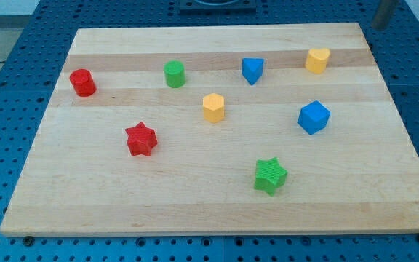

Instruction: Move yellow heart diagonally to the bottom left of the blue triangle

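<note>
The yellow heart [317, 60] lies near the board's top right. The blue triangle [252, 70] lies to its left, about level with it and well apart from it. A dark rod enters at the view's top right corner, and my tip [379, 27] sits just beyond the board's top right corner. The tip is up and to the right of the yellow heart and touches no block.
The wooden board [42, 204] also carries a yellow hexagon [213, 107] down-left of the blue triangle, a blue cube [313, 117], a green cylinder [174, 73], a red cylinder [83, 82], a red star [140, 139] and a green star [270, 175].
</note>
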`<state>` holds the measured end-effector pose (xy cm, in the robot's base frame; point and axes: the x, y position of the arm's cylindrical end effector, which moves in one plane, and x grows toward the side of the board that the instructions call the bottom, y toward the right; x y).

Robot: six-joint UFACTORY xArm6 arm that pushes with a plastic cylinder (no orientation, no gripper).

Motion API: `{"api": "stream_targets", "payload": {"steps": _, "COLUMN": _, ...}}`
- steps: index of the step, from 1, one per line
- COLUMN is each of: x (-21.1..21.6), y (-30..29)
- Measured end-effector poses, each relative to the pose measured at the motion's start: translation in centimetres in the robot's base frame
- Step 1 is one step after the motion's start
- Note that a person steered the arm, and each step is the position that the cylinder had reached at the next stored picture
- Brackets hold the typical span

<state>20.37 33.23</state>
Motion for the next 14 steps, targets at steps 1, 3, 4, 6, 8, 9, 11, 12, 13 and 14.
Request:
{"api": "stream_targets", "payload": {"steps": 1, "x": 1.3, "y": -0.4}}
{"api": "stream_targets", "payload": {"steps": 3, "x": 2.6, "y": -0.4}}
{"api": "stream_targets", "payload": {"steps": 4, "x": 2.6, "y": -0.4}}
{"api": "stream_targets", "payload": {"steps": 6, "x": 2.4, "y": -3.1}}
{"api": "stream_targets", "payload": {"steps": 8, "x": 4.4, "y": -16.4}}
{"api": "stream_targets", "payload": {"steps": 9, "x": 7.6, "y": -16.6}}
{"api": "stream_targets", "payload": {"steps": 11, "x": 9.4, "y": -14.1}}
{"api": "stream_targets", "payload": {"steps": 12, "x": 9.9, "y": -14.1}}
{"api": "stream_targets", "payload": {"steps": 13, "x": 9.9, "y": -14.1}}
{"api": "stream_targets", "payload": {"steps": 14, "x": 9.1, "y": -14.6}}
